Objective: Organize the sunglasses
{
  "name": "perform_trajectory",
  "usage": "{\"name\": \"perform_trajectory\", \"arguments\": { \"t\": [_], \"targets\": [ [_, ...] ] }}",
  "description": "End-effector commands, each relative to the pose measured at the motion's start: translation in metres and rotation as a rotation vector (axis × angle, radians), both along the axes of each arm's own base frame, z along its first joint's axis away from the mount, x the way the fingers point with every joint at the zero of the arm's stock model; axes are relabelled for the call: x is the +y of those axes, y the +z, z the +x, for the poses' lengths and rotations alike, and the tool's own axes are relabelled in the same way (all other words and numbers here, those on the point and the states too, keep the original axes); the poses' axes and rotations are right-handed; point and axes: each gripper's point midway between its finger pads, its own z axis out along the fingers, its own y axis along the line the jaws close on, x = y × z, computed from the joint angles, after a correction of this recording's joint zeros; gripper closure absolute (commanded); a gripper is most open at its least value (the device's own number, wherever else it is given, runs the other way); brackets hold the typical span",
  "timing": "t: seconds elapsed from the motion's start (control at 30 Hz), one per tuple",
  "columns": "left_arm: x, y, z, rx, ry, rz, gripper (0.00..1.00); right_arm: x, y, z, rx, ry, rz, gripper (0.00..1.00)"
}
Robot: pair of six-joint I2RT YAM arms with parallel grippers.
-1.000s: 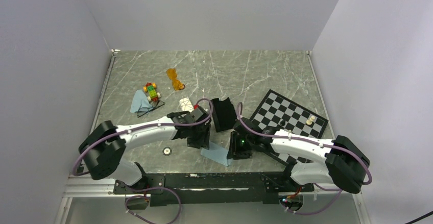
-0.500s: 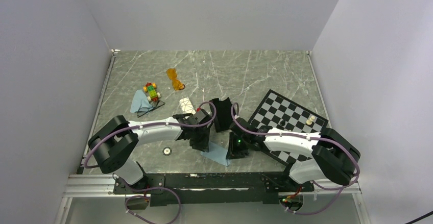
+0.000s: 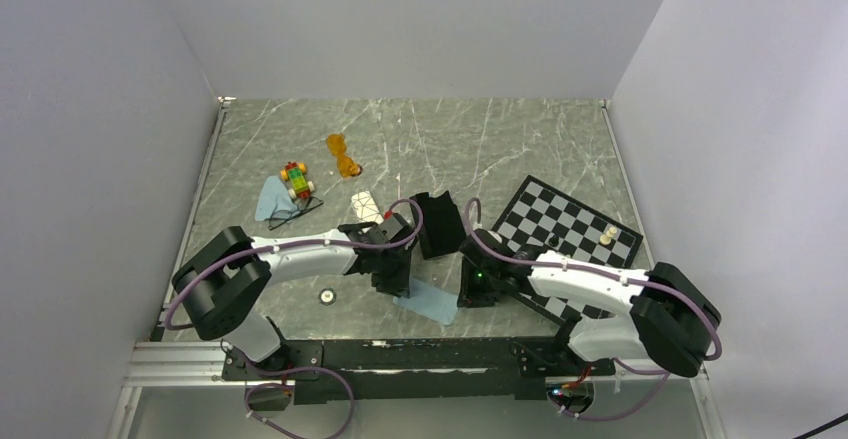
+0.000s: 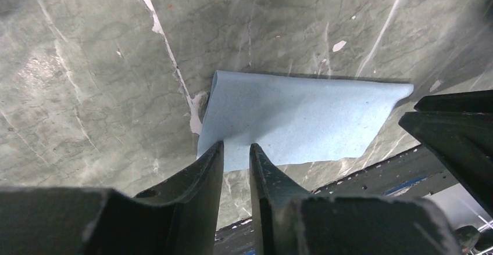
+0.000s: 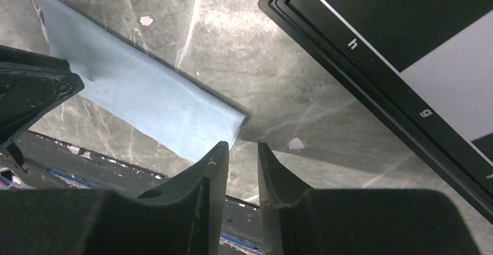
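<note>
Two narrow empty claws flank our blue cloth (image 4: 302,115): left claw (image 4: 236,146) at its nine o'clock edge, right claw (image 5: 241,146) at three.

High above and behind, looking down over whole tabletop (image 3: 520,139); at each wrist, close, facing down onto same cloth (image 4: 302,118), opposite ends.
</note>
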Motion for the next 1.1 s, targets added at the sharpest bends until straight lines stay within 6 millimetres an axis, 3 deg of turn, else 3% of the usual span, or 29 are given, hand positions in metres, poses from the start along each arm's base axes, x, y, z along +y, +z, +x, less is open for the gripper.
{"name": "perform_trajectory", "arguments": {
  "t": [0.0, 0.13, 0.27, 0.53, 0.83, 1.07],
  "targets": [
    [-0.001, 0.008, 0.003, -0.036, -0.008, -0.021, 0.68, -0.002, 0.013, 0.004, -0.040, -0.001, 0.011, 0.70],
    [-0.011, 0.031, 0.007, -0.078, -0.022, -0.101, 0.56, 0.007, 0.023, 0.004, -0.051, 0.005, 0.067, 0.68],
    [0.003, 0.034, 0.014, -0.126, 0.014, -0.049, 0.50, 0.010, 0.021, 0.002, -0.028, -0.007, 0.086, 0.68],
    [0.006, 0.015, 0.012, -0.088, -0.006, -0.012, 0.51, 0.004, 0.014, 0.005, -0.045, 0.012, 0.036, 0.66],
    [0.010, -0.004, 0.013, -0.061, -0.007, 0.050, 0.54, 0.016, 0.000, -0.004, 0.016, 0.026, 0.073, 0.66],
    [0.005, -0.014, 0.012, -0.046, -0.032, 0.055, 0.64, 0.022, -0.004, -0.005, 0.035, 0.010, 0.077, 0.66]
  ]
}}
